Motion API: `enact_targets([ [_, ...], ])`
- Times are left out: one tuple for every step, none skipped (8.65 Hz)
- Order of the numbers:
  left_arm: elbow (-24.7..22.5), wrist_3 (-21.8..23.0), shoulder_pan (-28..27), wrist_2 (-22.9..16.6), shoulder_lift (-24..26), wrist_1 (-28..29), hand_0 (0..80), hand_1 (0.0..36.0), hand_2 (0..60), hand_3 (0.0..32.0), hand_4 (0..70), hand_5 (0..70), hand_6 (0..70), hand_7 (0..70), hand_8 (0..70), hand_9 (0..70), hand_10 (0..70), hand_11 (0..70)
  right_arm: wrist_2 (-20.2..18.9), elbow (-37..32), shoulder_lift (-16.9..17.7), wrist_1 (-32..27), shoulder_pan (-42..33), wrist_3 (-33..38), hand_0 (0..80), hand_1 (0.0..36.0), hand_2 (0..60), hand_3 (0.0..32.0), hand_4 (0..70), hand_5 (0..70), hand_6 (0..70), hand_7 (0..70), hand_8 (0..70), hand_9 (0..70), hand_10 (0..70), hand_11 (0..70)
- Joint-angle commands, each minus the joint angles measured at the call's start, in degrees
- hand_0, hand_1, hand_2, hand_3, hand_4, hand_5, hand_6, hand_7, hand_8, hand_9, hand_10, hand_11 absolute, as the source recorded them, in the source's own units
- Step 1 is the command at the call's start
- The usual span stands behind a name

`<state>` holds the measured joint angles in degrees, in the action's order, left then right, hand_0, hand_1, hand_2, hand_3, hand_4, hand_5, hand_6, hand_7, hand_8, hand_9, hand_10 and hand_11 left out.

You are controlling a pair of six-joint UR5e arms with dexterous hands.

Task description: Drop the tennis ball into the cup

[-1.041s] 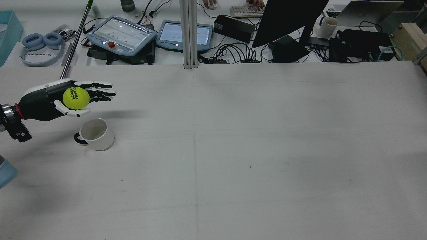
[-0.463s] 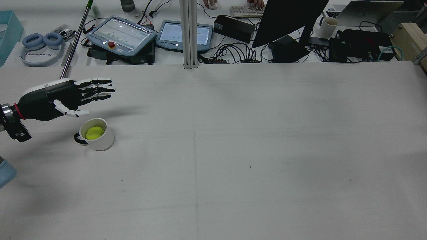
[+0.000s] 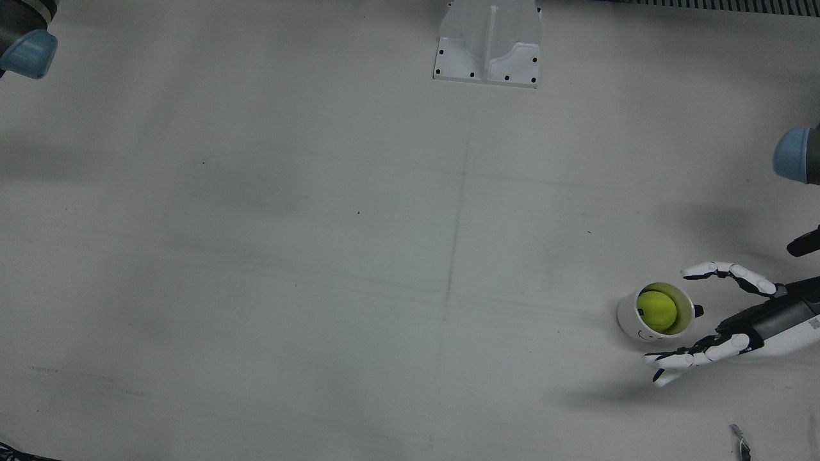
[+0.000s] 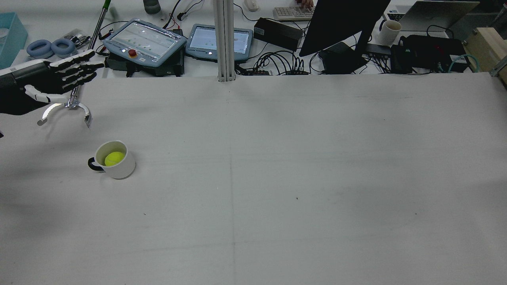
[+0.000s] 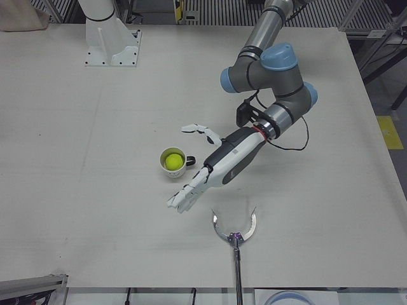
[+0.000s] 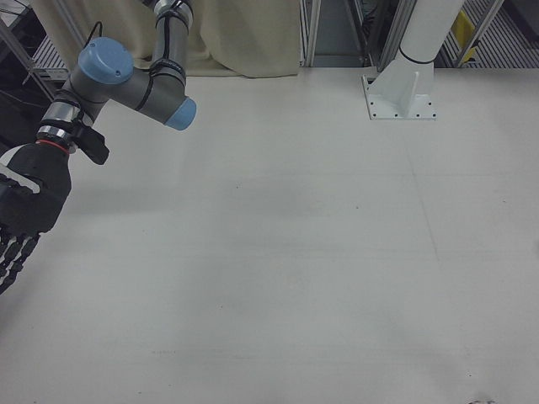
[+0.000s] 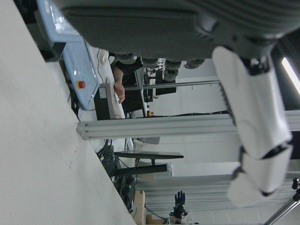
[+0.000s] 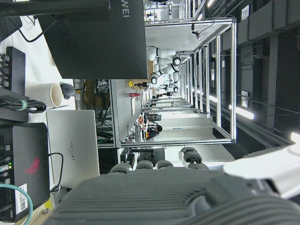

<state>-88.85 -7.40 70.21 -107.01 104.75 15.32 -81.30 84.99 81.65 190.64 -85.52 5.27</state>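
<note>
Resting in the cup — tennis ball; left hand spread wide, empty — metal grabber beside.

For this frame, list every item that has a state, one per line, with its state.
tennis ball: inside the cup, not held.
cup: upright on the table, handle towards the robot's left arm, holds the ball.
left hand: open, fingers spread, holds nothing, above the table beside the cup.
right hand: fingers extended and apart, holds nothing, far from the cup.
metal reacher tool: lies on the table, its prongs open, untouched.
</note>
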Motion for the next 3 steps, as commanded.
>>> enact_targets([
  [6.9,-0.1,10.4,0.4,0.1,0.5,0.0,3.4,25.9,0.0,0.0,0.0,0.0,7.8,0.0,0.2,0.0,0.0,0.0,0.0,0.0,0.0,0.0,0.0,0.0,0.0,0.0,0.0,0.0,0.0,0.0,0.0,0.0,0.0,0.0,0.0],
  [8.5,0.0,11.4,0.4,0.1,1.0,0.0,2.8,26.5,0.0,0.0,0.0,0.0,7.4,0.0,0.1,0.0,0.0,0.0,0.0,0.0,0.0,0.0,0.0,0.0,0.0,0.0,0.0,0.0,0.0,0.0,0.0,0.0,0.0,0.0,0.0],
  [9.0,0.0,12.2,0.4,0.1,1.0,0.0,6.3,28.7,0.0,0.0,0.0,0.0,8.4,0.0,0.2,0.0,0.0,0.1,-0.1,0.0,0.0,0.0,0.0,0.0,0.0,0.0,0.0,0.0,0.0,0.0,0.0,0.0,0.0,0.0,0.0],
])
